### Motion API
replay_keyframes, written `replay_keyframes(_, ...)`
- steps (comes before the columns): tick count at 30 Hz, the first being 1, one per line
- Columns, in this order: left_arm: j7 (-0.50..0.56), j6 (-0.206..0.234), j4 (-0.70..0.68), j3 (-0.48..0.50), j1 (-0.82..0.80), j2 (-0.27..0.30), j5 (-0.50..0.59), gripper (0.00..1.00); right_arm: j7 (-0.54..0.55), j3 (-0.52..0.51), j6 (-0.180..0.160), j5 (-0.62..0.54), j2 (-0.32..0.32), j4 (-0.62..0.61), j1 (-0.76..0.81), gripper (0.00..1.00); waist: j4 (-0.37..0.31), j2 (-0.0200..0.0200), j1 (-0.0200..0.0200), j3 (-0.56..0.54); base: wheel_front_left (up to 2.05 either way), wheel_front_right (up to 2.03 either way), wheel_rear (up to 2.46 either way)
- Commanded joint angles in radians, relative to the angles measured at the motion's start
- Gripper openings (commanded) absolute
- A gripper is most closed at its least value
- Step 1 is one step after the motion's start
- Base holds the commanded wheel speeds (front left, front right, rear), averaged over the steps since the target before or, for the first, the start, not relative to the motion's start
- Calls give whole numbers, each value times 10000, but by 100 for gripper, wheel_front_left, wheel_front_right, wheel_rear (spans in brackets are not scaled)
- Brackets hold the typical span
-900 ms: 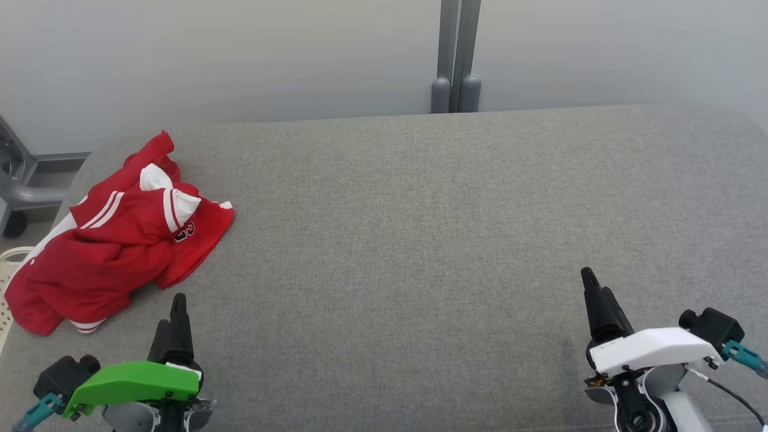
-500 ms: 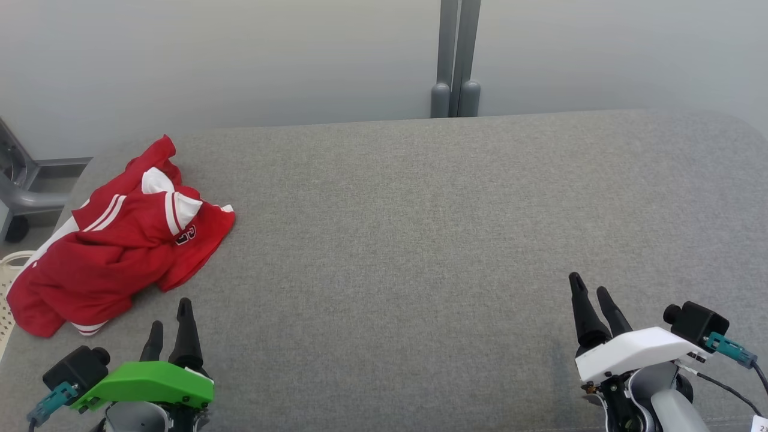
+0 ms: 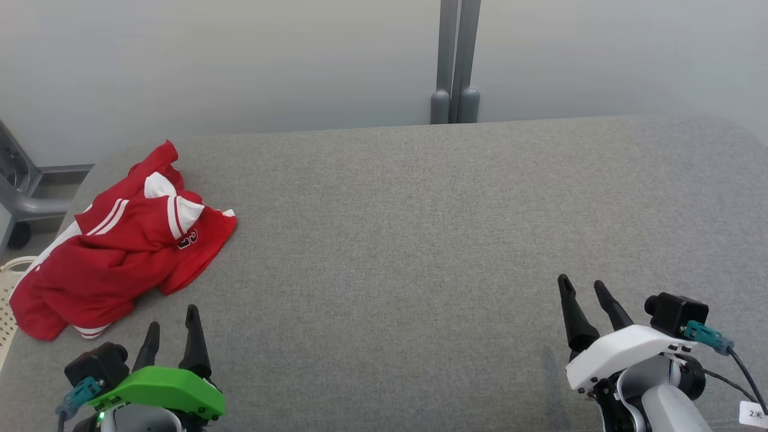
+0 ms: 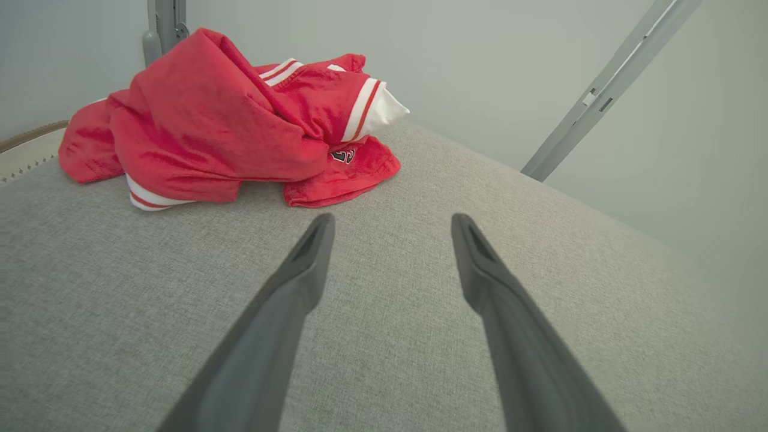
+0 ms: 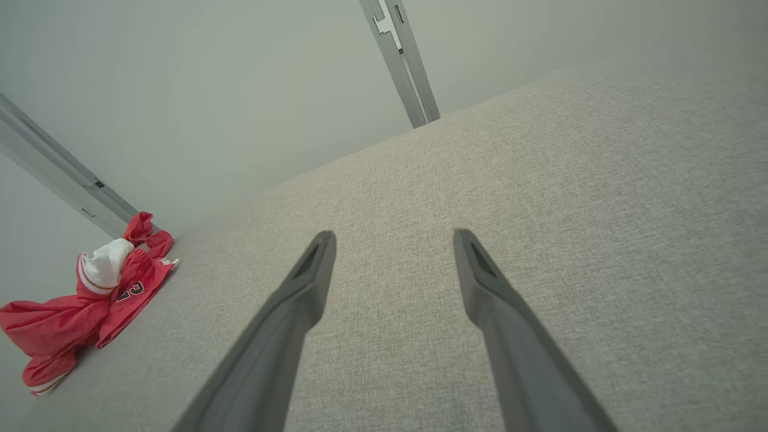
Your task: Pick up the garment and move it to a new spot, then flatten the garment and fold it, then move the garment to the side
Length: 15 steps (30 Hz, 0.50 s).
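The garment point(image 3: 114, 252) is a red jersey with white striped trim, lying crumpled in a heap at the left end of the grey padded table point(image 3: 420, 240). My left gripper point(image 3: 173, 316) stands open a short way in front of the garment, touching nothing. In the left wrist view the garment point(image 4: 228, 132) lies just beyond the spread fingers of the left gripper point(image 4: 391, 221). My right gripper point(image 3: 581, 283) is open near the table's front right, far from the cloth. In the right wrist view the garment point(image 5: 78, 312) sits far off to the left of the right gripper point(image 5: 393, 235).
A grey post point(image 3: 455, 60) stands behind the table's far edge against a pale wall. A grey metal frame point(image 3: 18, 192) and a pale perforated basket point(image 3: 7, 288) sit beside the table's left end. Bare grey surface stretches between the two grippers.
Both grippers have turned so that their two fingers now show apart. The head camera has tilted, so the whole scene sits lower in the picture. The garment has not moved on the table.
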Motion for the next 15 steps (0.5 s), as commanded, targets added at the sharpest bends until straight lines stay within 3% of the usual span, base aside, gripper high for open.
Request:
replay_keyframes(1, -121, 78, -38, -46, -9, 119, 337, 100, -12, -19, 4, -402, -53, -144, -103, 100, -1, 0, 0, -16, 0, 0, 0)
replay_keyframes(15, -581, -90, 273, -491, -123, 293, 1733, 100, 15, -155, 4, -2296, -65, -352, 54, 100, -26, 0, 0, -134, 0, 0, 0)
